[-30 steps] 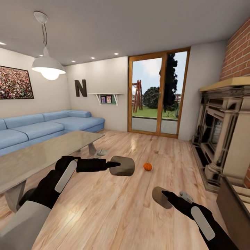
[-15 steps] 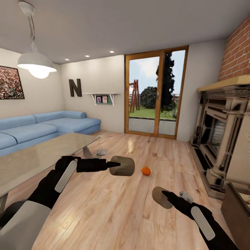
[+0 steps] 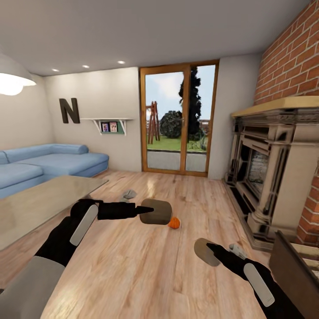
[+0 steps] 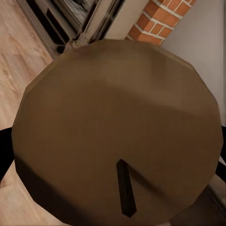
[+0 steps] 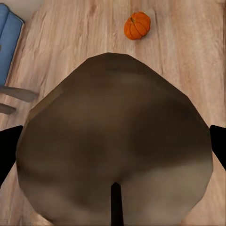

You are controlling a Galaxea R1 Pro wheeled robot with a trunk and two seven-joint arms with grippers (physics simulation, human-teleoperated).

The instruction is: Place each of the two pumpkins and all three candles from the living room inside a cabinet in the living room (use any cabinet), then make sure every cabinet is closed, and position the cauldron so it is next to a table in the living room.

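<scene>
- Head view: the left gripper [image 3: 148, 210] sits at centre frame, clamped on a tan candle [image 3: 156, 212] held sideways over the wooden floor [image 3: 133, 266]. Just past that candle, at its 3 o'clock, a pumpkin [image 3: 174, 223] lies on the floor, partly hidden by it.
- The right gripper [image 3: 212, 249] is at 5 o'clock from the left one, closed on a second candle [image 3: 204, 251].
- The glass-topped table [image 3: 40, 204] is at 9 o'clock, with a blue sofa [image 3: 44, 159] behind it. A small grey object [image 3: 129, 193] lies on the floor off the table's far corner.
- A fireplace [image 3: 266, 177] on a brick wall [image 3: 292, 57] fills the 3 o'clock side; a dark-brown cabinet [image 3: 292, 270] shows at 4 o'clock. A glass door [image 3: 177, 119] is at 12 o'clock.
- Left wrist view: the candle's [image 4: 117, 132] round end face covers the middle, the dark fingers [image 4: 4, 150] pressing on its sides; brick [image 4: 160, 19] and the fireplace base show beyond it.
- Right wrist view: the second candle's [image 5: 113, 150] end face lies between the black fingers [image 5: 7, 150]; the pumpkin [image 5: 137, 25] rests on the floor at 12 o'clock, well apart from it.
</scene>
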